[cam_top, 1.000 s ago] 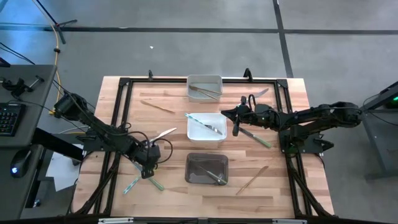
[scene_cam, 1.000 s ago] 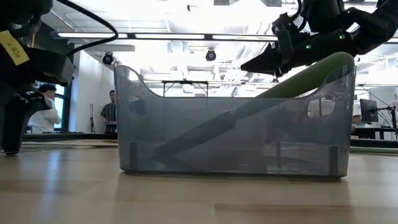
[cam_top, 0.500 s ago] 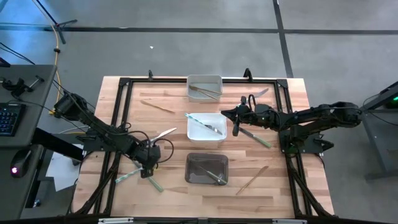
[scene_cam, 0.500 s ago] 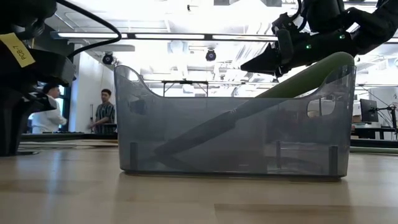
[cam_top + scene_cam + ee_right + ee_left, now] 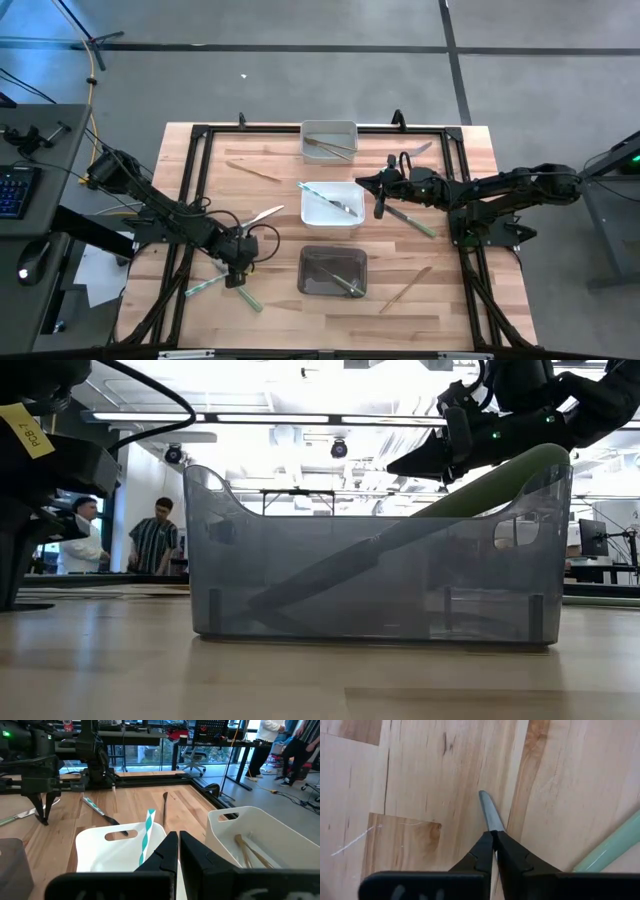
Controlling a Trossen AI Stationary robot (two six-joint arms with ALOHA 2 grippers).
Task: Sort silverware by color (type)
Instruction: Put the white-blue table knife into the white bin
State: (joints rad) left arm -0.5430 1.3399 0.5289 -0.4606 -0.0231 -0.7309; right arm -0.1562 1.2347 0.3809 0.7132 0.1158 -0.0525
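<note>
Silverware, small thin knives and forks with grey metal ends and light blue, green or tan handles, is only partly sorted: on the left the left gripper [image 5: 238, 268] is closed on the grey blade of a light blue-handled knife [image 5: 247, 294] lying on the wooden table [image 5: 190, 315] beside a pale green piece [image 5: 203, 286]. In the middle, three rectangular plastic bins [image 5: 331, 207] each hold a piece or two. Rightward, the right gripper [image 5: 381, 184] hangs shut and empty, with a green-handled knife [image 5: 408, 217] and a tan wooden piece [image 5: 405, 288] unsorted.

The left gripper [image 5: 238, 270] points down at the table with its fingers [image 5: 485, 851] pinched together on a thin grey blade, while the right gripper [image 5: 379, 190] hangs level with fingers [image 5: 169, 851] closed and empty.
</note>
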